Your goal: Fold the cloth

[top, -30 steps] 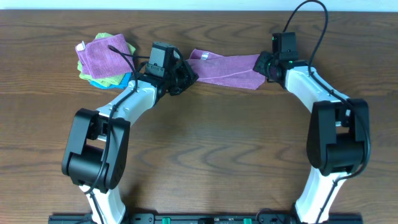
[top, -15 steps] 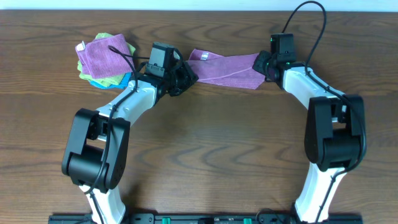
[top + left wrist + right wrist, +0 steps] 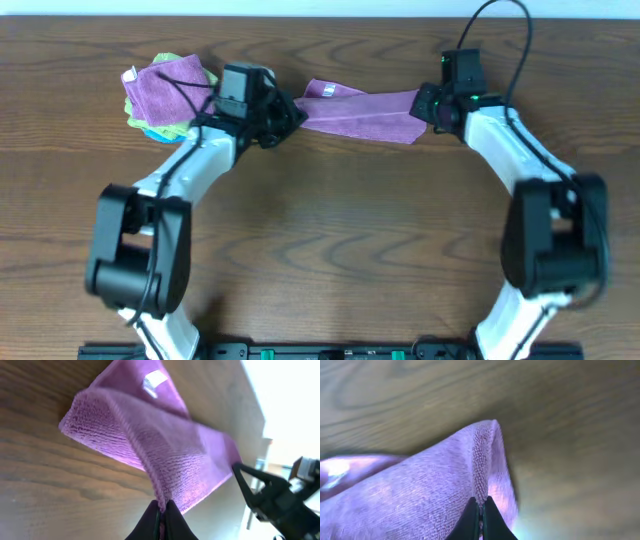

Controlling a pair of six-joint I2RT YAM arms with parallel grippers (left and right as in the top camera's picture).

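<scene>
Only overhead, a pile of cloths (image 3: 165,88) near the cloth (image 3: 360,110).

- Overhead: the left hand (image 3: 283,113) covers the left end of the cloth (image 3: 360,110); its fingertips lie beneath the wrist body.
- Overhead: the right hand (image 3: 428,106) is too small to show how its fingers meet the cloth.
- Left wrist view: the white tag (image 3: 155,381) is blurred, print unreadable; the right hand is cut by the right edge.
- Right wrist view: cloth cut by left and bottom edges; bench (image 3: 545,410) out of focus.
- Pile of cloths (image 3: 160,85): lower layers mostly covered.
</scene>
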